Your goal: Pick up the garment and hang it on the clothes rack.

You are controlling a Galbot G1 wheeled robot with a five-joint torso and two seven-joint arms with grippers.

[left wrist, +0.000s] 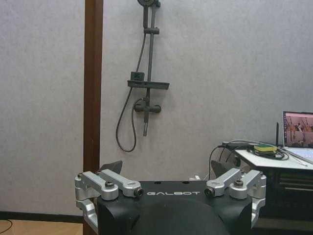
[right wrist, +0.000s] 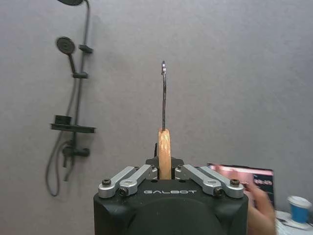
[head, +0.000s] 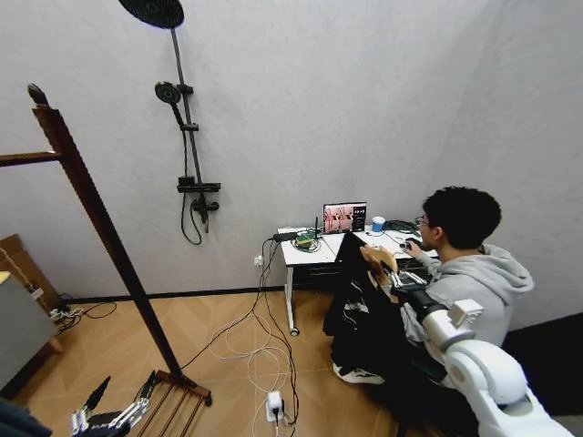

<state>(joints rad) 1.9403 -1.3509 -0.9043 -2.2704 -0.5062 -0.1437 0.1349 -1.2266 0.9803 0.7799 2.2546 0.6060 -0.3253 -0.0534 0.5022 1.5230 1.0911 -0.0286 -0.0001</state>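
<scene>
While the clothes rack (head: 100, 228) stands tall at the left, the right gripper (right wrist: 165, 172) holds the garment (head: 360, 319) up near the desk (head: 305, 251), jaws pinching its wooden hanger (right wrist: 164, 152) just below the metal hook (right wrist: 163, 93). The thin black cloth looks light and limp; the stiff hanger seems the sound grip. The left gripper (left wrist: 171, 188) hangs low, jaws spread.

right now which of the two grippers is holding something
The right gripper, clamped on the garment's wooden hanger; the left gripper hangs open and empty near the clothes rack.
</scene>
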